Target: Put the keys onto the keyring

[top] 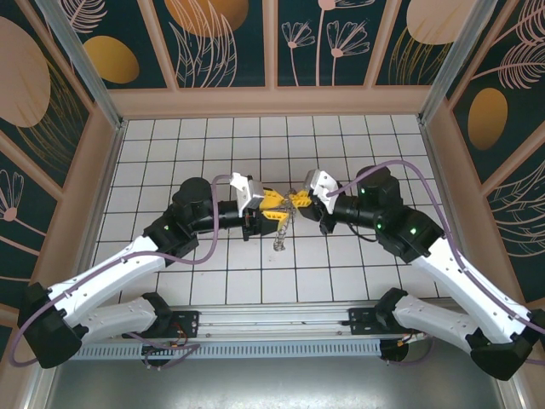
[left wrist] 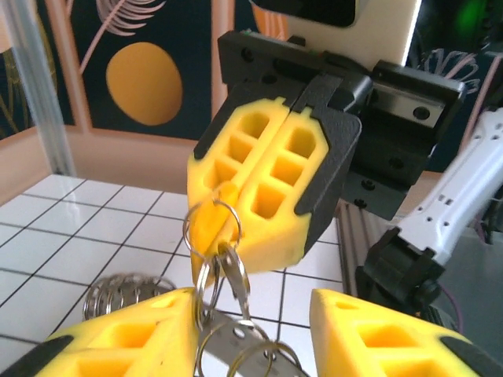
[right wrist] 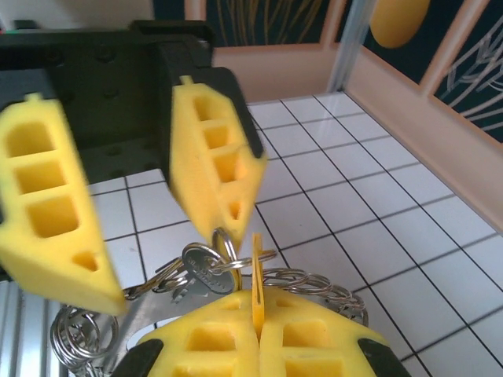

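Shiny metal keyring (right wrist: 314,281), smooth yellow plastic key (right wrist: 256,271), matt yellow plastic fingers (left wrist: 275,232), glossy white tiles (right wrist: 354,196)

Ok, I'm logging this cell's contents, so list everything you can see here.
yellow key: one, yellow-orange, pinched in the right claw
silver key: at least one, silver, hanging below the right claw
keyring: one, grey, wire-looped rim, under the two claws
floor: one, white tiles, beneath everything
walls: several, dark teal with gold and pink plants, around the floor
left claw: one, yellow fingers, open, facing the right claw
right claw: one, yellow fingers, shut on the yellow key
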Motion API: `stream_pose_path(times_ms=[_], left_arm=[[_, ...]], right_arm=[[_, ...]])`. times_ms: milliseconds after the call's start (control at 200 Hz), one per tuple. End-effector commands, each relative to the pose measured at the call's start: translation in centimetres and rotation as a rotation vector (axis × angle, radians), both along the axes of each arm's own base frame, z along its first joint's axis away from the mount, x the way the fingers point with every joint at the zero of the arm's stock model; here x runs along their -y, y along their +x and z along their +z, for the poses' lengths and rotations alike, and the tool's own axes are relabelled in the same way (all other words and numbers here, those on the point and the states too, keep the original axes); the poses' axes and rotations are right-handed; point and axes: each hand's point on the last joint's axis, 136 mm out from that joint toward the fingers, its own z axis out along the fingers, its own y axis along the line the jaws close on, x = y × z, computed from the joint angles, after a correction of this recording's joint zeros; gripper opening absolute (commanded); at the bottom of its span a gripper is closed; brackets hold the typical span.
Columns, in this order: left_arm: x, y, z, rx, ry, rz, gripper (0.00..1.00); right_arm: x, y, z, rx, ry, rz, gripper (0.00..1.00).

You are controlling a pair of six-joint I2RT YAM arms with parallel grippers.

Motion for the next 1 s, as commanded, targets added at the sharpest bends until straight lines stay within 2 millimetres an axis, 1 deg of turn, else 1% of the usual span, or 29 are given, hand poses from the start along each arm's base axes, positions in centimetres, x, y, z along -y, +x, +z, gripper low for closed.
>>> stream_pose_path(times_ms=[0,90,165,245,310,370,495,566,576,601,701,781,861,936,996], left_arm=[[-0.6,1.9,-0.8,-0.006,-0.004,0.120,0.44],[-1.7,3.7,-2.0,-0.043,-0.001,0.247,0.46],[-2.2,4.3,-3.0,-0.061,0.004,0.301,0.49],[-2.7,5.0,-4.0,-0.079,0.015,0.350,0.51],[-3.1,5.3,-4.5,-0.095,0.002,0.384,0.54],[-3.6,5.6,-5.0,-0.117,-0.017,0.420,0.56],[-4.5,6.4,-6.7,-0.168,-0.012,0.493,0.61],[-5.0,6.7,-7.2,-0.189,-0.013,0.523,0.64],[-5.0,6.7,-7.3,-0.191,-0.013,0.528,0.64],[-5.2,6.7,-7.5,-0.200,-0.017,0.536,0.65],[-5.7,6.5,-7.8,-0.222,-0.043,0.548,0.69],[-6.3,6.3,-7.9,-0.230,-0.062,0.564,0.71],[-6.9,6.3,-7.7,-0.222,-0.065,0.584,0.72],[-7.3,6.4,-7.1,-0.208,-0.071,0.604,0.73],[-7.5,6.5,-6.7,-0.198,-0.077,0.611,0.74]], right_arm=[[0.4,1.5,1.9,0.032,0.040,-0.023,0.00],[0.8,3.5,0.5,-0.024,0.020,-0.066,0.00],[0.9,5.5,-0.9,-0.068,-0.001,-0.109,0.00],[0.5,7.4,-2.4,-0.114,-0.020,-0.135,0.00],[-0.1,9.2,-3.5,-0.149,-0.025,-0.152,0.00],[-1.0,10.6,-4.0,-0.169,-0.023,-0.159,0.00],[-3.2,13.9,-4.8,-0.195,0.000,-0.168,0.00],[-4.5,16.0,-5.7,-0.210,0.006,-0.174,0.00],[-3.9,16.9,-5.9,-0.213,0.008,-0.196,0.00],[-4.0,18.0,-6.2,-0.220,0.015,-0.209,0.00],[-5.4,20.7,-7.6,-0.253,0.030,-0.218,0.00],[-6.4,21.9,-8.9,-0.280,0.053,-0.210,0.00],[-7.0,22.3,-11.1,-0.337,0.058,-0.207,0.00],[-7.3,21.7,-13.2,-0.403,0.061,-0.191,0.00],[-7.2,20.6,-14.6,-0.445,0.065,-0.182,0.00]])
